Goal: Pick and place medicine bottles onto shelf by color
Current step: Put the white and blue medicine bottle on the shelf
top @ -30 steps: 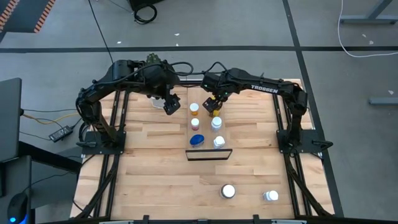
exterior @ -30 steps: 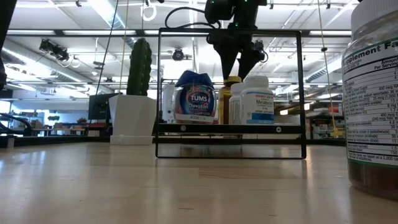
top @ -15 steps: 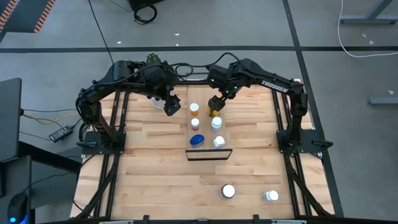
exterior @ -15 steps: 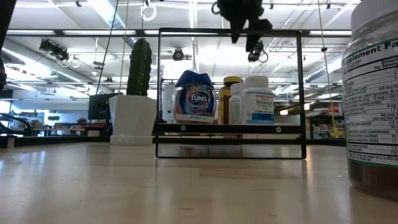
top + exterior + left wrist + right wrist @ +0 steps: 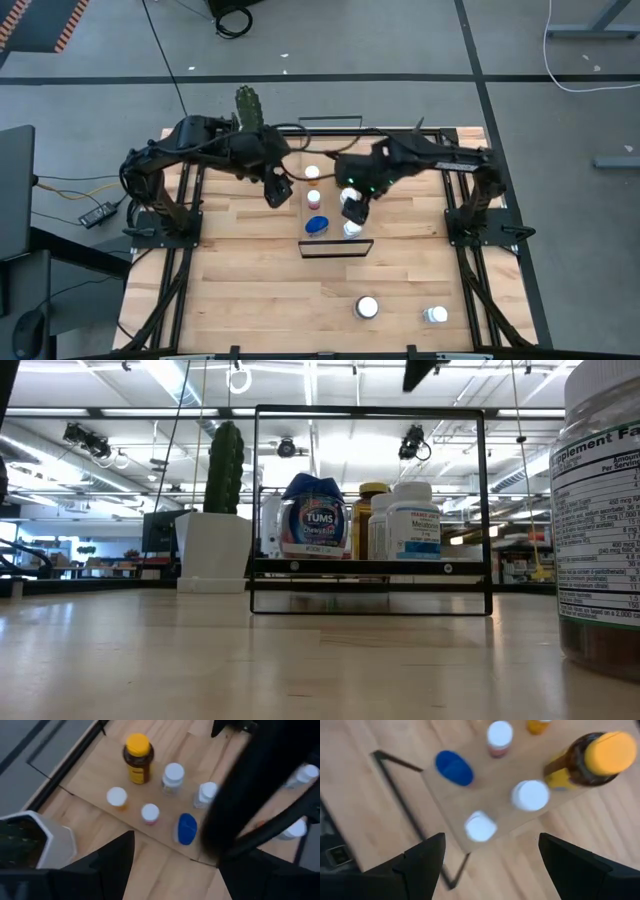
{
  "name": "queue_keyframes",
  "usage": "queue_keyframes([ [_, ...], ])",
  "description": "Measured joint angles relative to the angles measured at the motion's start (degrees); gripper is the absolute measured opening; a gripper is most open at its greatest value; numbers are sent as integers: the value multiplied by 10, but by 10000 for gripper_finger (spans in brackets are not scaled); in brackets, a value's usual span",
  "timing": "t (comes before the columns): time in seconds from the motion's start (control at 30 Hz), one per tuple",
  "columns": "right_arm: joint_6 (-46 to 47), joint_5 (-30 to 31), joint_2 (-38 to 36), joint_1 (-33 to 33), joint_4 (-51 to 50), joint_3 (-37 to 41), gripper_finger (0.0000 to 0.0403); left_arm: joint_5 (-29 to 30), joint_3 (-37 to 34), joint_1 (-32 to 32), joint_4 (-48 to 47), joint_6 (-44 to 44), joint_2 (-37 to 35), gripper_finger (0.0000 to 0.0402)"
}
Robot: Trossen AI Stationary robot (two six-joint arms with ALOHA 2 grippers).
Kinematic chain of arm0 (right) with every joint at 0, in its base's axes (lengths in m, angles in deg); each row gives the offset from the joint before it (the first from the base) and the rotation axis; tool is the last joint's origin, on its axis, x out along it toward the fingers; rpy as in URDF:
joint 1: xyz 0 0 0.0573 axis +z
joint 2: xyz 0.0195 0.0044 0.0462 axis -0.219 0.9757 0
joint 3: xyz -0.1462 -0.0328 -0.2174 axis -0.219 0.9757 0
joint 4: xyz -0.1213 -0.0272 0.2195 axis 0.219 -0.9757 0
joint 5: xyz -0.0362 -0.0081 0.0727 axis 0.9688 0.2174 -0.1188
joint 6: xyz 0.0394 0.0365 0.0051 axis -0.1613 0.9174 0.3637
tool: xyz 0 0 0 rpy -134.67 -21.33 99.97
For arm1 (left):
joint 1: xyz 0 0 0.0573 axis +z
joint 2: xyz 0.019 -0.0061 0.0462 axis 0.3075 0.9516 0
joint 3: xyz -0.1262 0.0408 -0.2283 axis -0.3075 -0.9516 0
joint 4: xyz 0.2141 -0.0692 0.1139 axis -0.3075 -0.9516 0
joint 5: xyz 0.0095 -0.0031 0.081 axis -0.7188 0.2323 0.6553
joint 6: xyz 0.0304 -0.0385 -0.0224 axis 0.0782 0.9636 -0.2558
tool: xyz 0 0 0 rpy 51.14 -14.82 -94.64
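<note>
1. your right gripper [image 5: 352,208] hangs over the shelf's right side, above the white-capped bottles, with its fingers [image 5: 422,860] spread wide and nothing between them.
2. your left gripper [image 5: 279,190] sits just off the shelf's left edge, beside the bottles; its fingers [image 5: 107,860] stand apart and hold nothing.
3. the shelf [image 5: 492,817], a light-wood board with black wire rails at its short ends, lies at the middle of the table toward the far side, and six bottles stand on it.
4. the amber bottle with the yellow cap [image 5: 590,762] stands upright at the shelf's far end, on the right side, apart from both grippers.
5. two white-capped bottles [image 5: 530,795] follow it along the same side, the nearer one close to the front rail.
6. on the shelf's left side you have the blue-lidded tums bottle [image 5: 319,515] nearest the front rail, then a pinkish bottle with a white cap [image 5: 150,813], then a small orange bottle with a white cap [image 5: 117,797] at the far end.
7. two more white-capped bottles [image 5: 367,307] stand on the table near its front edge on the right, well apart from the shelf.
8. a white pot with a green cactus [image 5: 215,525] stands at the table's far left, beyond the left gripper.
9. the slatted wooden table [image 5: 240,290] carries all of it.
</note>
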Motion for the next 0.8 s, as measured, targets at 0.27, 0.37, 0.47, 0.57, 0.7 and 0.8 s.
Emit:
queue_keyframes([
  [0.27,130,44,-44,123,2,4,328,32,0,-56,0,77,0,270],
  [0.37,178,66,-55,178,3,41,328,40,0,-77,7,112,0,270],
  [0.47,236,66,-72,231,0,116,328,53,0,-103,26,149,0,270],
  [0.57,308,54,-93,289,1,199,328,69,0,-130,58,168,2,270],
  [0.7,413,17,-128,374,50,300,328,85,0,-164,108,187,13,270],
  [0.8,504,7,-155,436,112,368,328,94,0,-185,133,200,27,270],
])
